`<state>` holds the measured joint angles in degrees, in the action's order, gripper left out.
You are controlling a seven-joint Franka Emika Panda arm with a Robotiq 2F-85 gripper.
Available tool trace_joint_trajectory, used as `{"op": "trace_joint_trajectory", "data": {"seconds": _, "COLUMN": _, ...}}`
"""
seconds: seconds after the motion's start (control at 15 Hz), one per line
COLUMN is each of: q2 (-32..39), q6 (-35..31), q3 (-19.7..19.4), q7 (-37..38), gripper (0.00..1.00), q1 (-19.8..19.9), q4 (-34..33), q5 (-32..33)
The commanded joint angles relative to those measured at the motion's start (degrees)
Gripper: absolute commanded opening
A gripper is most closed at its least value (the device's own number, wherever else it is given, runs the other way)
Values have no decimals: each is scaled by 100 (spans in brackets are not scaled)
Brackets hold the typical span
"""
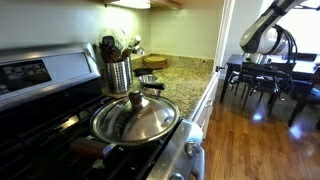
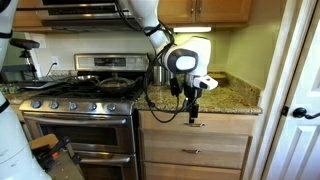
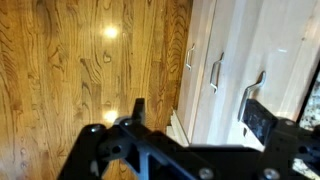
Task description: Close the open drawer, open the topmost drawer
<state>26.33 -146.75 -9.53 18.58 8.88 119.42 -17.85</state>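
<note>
Shows the jaws released in the wrist view: spread wide, nothing between them (only wood floor and drawer fronts beyond). Hangs them, in an exterior view, pointing down from the arm, just in front of the topmost drawer and near its handle; cannot tell whether touching. Suggests readiness to pull: released so as to fit round that handle. Finds no drawer standing out there, so probably leaves only the opening step. Presents the topmost drawer as a wide, shallow front of honey-coloured wood, directly beneath the granite tabletop, beside the stove. Looks shut, flush with the drawer below; hides any contents.
</note>
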Motion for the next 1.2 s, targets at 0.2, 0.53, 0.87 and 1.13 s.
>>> {"op": "trace_joint_trajectory", "data": {"seconds": 0.2, "q2": 754, "q6": 322, "q3": -112, "q7": 389, "gripper": 100, "q1": -35, "q4": -1022, "q5": 249}}
{"op": "trace_joint_trajectory", "data": {"seconds": 0.53, "q2": 745, "q6": 79, "q3": -19, "q7": 194, "gripper": 100, "q1": 18, "q4": -876, "q5": 174}}
{"op": "trace_joint_trajectory", "data": {"seconds": 0.87, "q2": 1118, "q6": -117, "q3": 167, "q7": -8, "gripper": 100, "q1": 186, "q4": -1165, "q5": -24}}
{"op": "trace_joint_trajectory", "data": {"seconds": 1.13, "q2": 1544, "q6": -204, "q3": 399, "q7": -218, "gripper": 100, "q1": 411, "q4": -1506, "q5": -280}}
